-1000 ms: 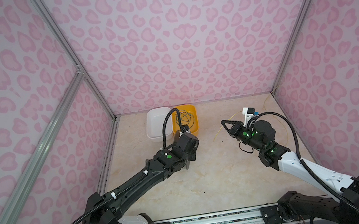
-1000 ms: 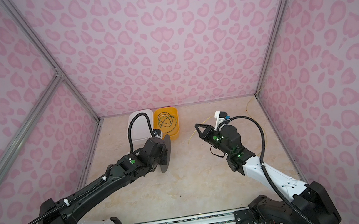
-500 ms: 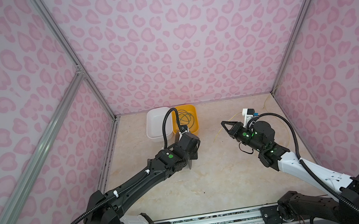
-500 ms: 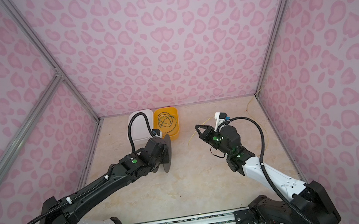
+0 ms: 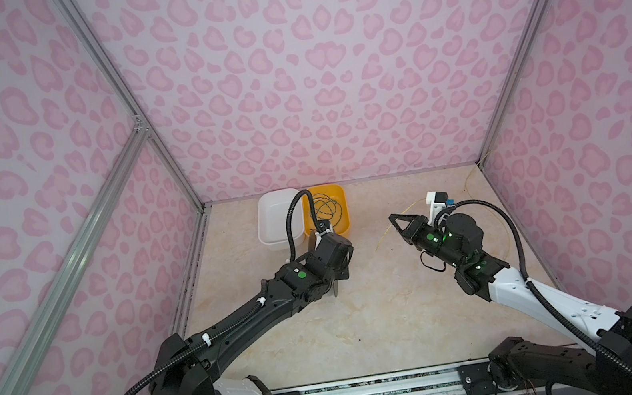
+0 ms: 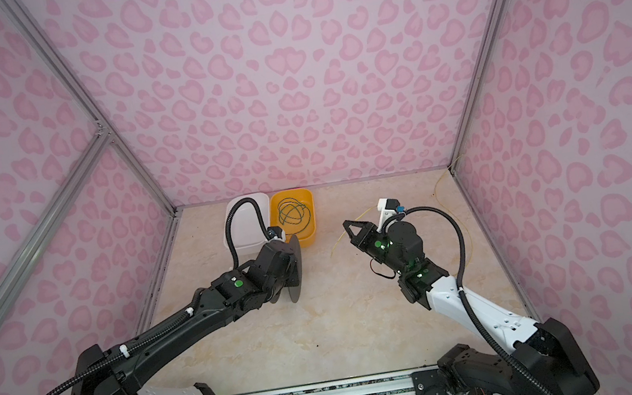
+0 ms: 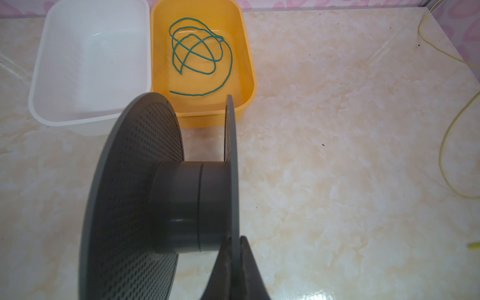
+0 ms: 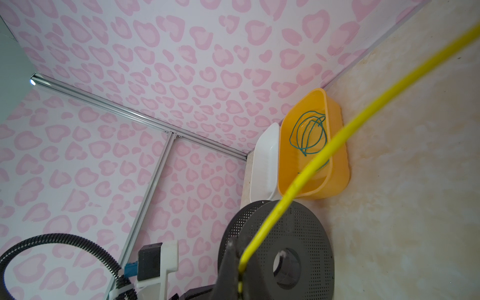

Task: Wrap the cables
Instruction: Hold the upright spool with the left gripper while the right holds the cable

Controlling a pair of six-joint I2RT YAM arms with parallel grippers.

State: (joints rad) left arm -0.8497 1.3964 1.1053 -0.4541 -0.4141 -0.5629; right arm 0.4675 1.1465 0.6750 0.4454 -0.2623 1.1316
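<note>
The yellow cable [image 8: 337,135] comes out from between the fingers [image 8: 228,262] of the right gripper [image 8: 237,270]. They are pressed together on it close to its end. It is a thin bright strand that arcs away and lies in slack curves on the marble tabletop [image 7: 337,181]. The left gripper [image 7: 235,249] pinches narrowly on one perforated flange of a grey spool [image 7: 181,202], whose hub is bare. Farther off, the dark green cable [image 7: 200,49] lies in loose overlapping loops inside the orange tub [image 7: 253,78], which sits just beside a white tub [image 7: 39,78] at the back wall.
</note>
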